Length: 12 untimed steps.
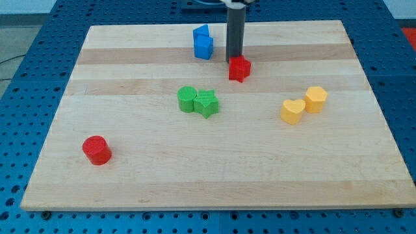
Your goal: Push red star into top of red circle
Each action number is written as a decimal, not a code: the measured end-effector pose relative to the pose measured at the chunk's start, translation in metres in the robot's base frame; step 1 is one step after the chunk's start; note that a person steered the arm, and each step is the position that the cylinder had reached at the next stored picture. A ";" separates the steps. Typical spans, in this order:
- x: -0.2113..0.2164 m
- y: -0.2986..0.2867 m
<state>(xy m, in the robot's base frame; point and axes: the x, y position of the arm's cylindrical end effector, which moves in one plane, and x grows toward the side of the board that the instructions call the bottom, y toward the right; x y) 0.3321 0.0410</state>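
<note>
The red star [239, 69] lies near the view's top centre of the wooden board [214, 169]. The red circle [97, 150] lies far off at the view's lower left. My tip [234, 60] stands just above the red star on its upper left side, touching it or nearly so. The dark rod rises straight up from there to the view's top edge.
Two blue blocks [203, 43] sit touching each other just left of the rod. A green circle [187, 99] and a green star [207, 103] lie touching at the board's centre. A yellow heart [292, 111] and a yellow hexagon [316, 99] lie at the right.
</note>
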 end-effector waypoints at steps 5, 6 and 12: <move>0.041 -0.127; 0.045 -0.121; 0.088 -0.219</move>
